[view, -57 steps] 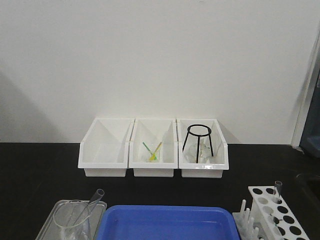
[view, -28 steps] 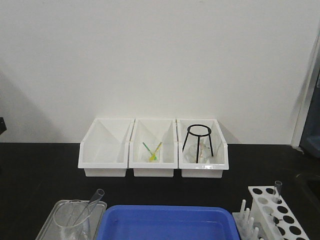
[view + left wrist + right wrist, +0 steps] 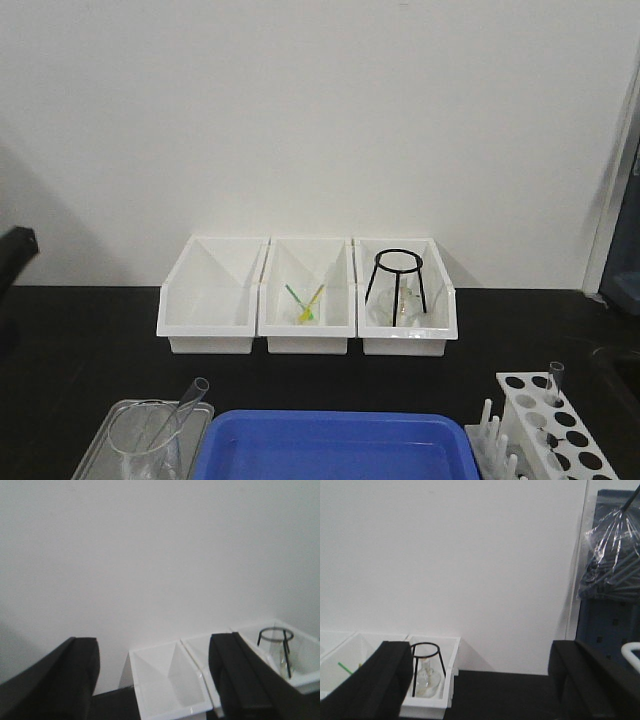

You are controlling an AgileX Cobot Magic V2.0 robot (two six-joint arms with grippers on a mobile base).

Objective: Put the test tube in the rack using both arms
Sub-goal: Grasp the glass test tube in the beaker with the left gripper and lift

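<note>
Left hand is spread wide, black fingers well apart and nothing between them, facing the white wall above three white bins. Right hand is just as wide and carrying nothing.

The test tube leans in the beaker at the near left of the black worktop. A second tube stands upright in the rack, near right. A blue tray sits between them, and a strip of dark worktop runs between bins and tray.
</note>
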